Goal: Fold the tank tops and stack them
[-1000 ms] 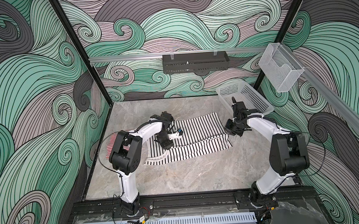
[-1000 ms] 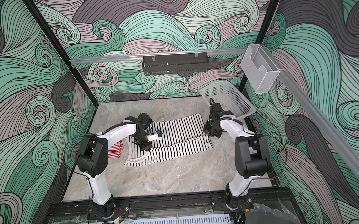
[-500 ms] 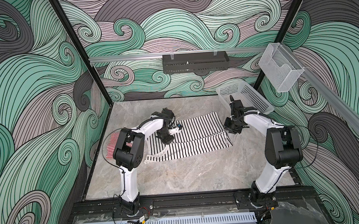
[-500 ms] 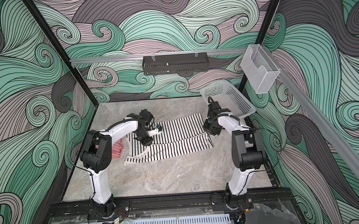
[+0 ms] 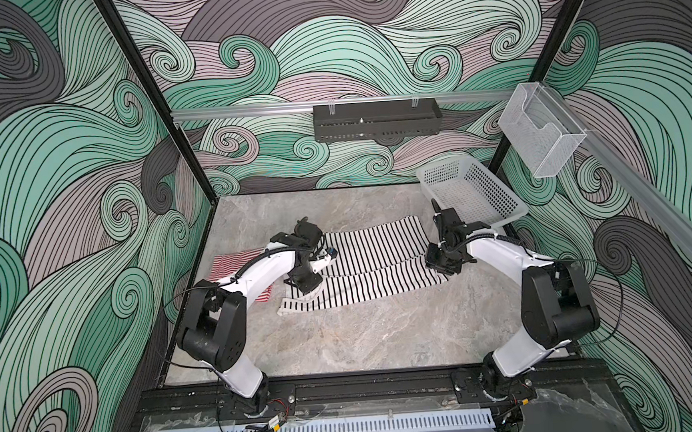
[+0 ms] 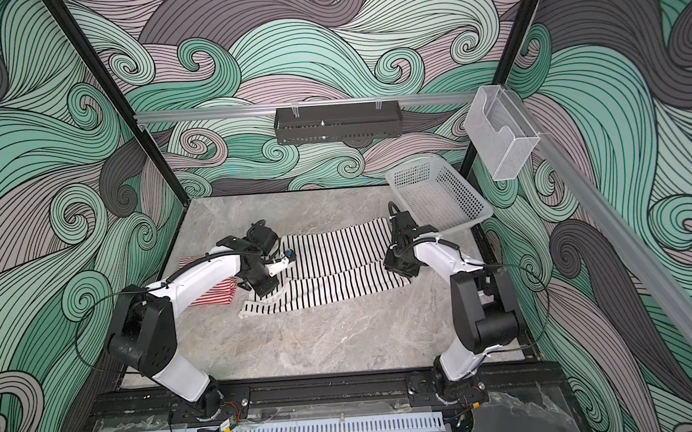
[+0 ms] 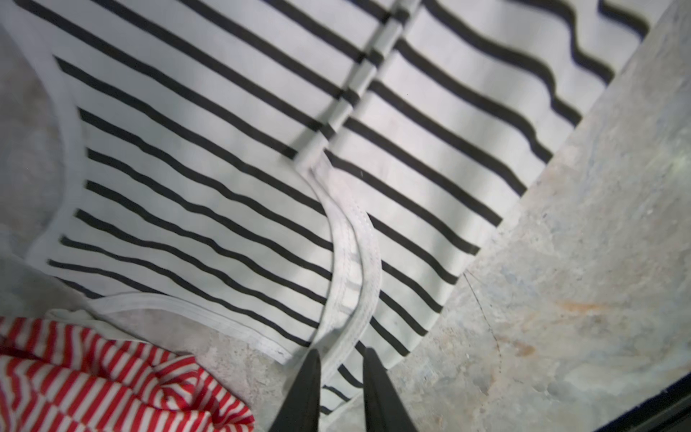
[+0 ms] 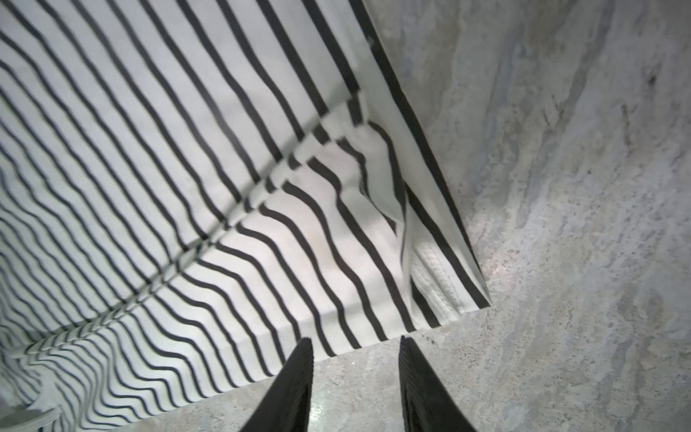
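- Worktop [image 5: 365,340]: marble surface, with both arm bases at its front edge.
- Black-striped tank top [image 5: 373,265]: lies folded lengthwise across the middle of the worktop.
- Right gripper [image 8: 353,338]: jaws moderately apart and empty, over bare marble just off the garment's front right corner. That corner is puckered, so a grasp there risks a skewed fold.
- Left gripper [image 7: 340,351]: jaws narrowly apart, straddling the white armhole trim. Contact cannot be told. Lifting away could snag the trim and drag the fold open.
- Red-striped tank top [image 7: 93,374]: rumpled near the left edge, partly under the left arm, which could disturb it.
- Basket [image 5: 437,173]: far right corner.
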